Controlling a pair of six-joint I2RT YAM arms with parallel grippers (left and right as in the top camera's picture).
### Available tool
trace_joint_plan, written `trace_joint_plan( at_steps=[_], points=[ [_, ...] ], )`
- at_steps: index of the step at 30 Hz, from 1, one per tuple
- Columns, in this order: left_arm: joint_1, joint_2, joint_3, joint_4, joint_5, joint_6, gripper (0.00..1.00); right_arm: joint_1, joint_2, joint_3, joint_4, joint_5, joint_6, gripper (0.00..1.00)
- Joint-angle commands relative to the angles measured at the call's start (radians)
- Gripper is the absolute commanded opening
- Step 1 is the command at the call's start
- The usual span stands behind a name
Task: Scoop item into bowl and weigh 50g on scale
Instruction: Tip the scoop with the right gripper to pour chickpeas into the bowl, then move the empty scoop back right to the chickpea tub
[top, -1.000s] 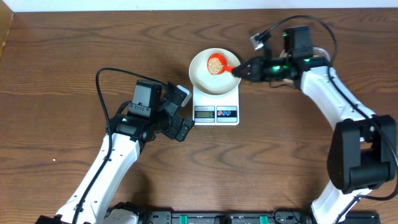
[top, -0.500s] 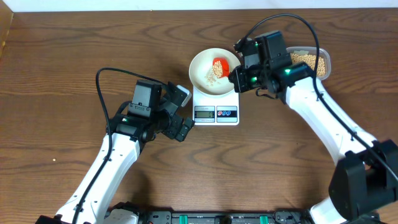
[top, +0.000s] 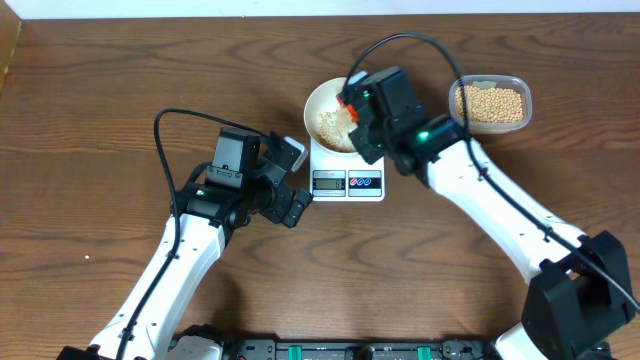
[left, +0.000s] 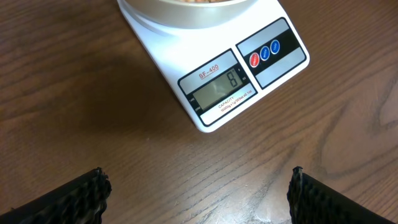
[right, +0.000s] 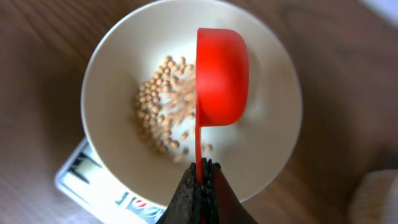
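Right jaws together, clamped on the thin handle of the red scoop (right: 221, 78); scoop is rolled onto its side over the bowl (right: 273, 143), its inside hidden; a small heap of beans (right: 163, 102) lies on the bowl floor left of it; bowl sits on the scale (left: 211, 87). Left jaws wide apart, holding nothing, above bare table (left: 93, 124) just left of the scale.

Progress: some beans are in the bowl; the display (left: 217, 87) seems to read a single 8, so probably far short of target; more scoops from the tub (top: 490, 103) are likely needed.

Views: only the left wrist shows the readout up close; only the right wrist shows the heap and the scoop's tilt clearly; only the overhead shows the tub, well stocked, beyond the right arm, which hides part of the bowl there.
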Motion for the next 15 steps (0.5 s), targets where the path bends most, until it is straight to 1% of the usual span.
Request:
trace_joint_plan(
  at_steps=[1, 5, 9, 11, 15],
  points=[
    [0.003, 0.001, -0.005, 0.001, 0.005, 0.005, 0.93, 0.046, -0.024, 0.014, 0.022, 0.186, -0.115, 0.01],
    [0.003, 0.001, -0.005, 0.001, 0.005, 0.005, 0.93, 0.077, -0.024, 0.014, 0.035, 0.256, -0.168, 0.01],
    [0.003, 0.001, -0.005, 0.001, 0.005, 0.005, 0.93, 0.085, -0.024, 0.014, 0.034, 0.262, -0.188, 0.01],
    [0.003, 0.001, -0.005, 0.001, 0.005, 0.005, 0.93, 0.086, -0.024, 0.014, 0.034, 0.248, -0.178, 0.01],
    [0.003, 0.001, -0.005, 0.001, 0.005, 0.005, 0.93, 0.076, -0.024, 0.014, 0.039, 0.166, -0.105, 0.01]
  ],
)
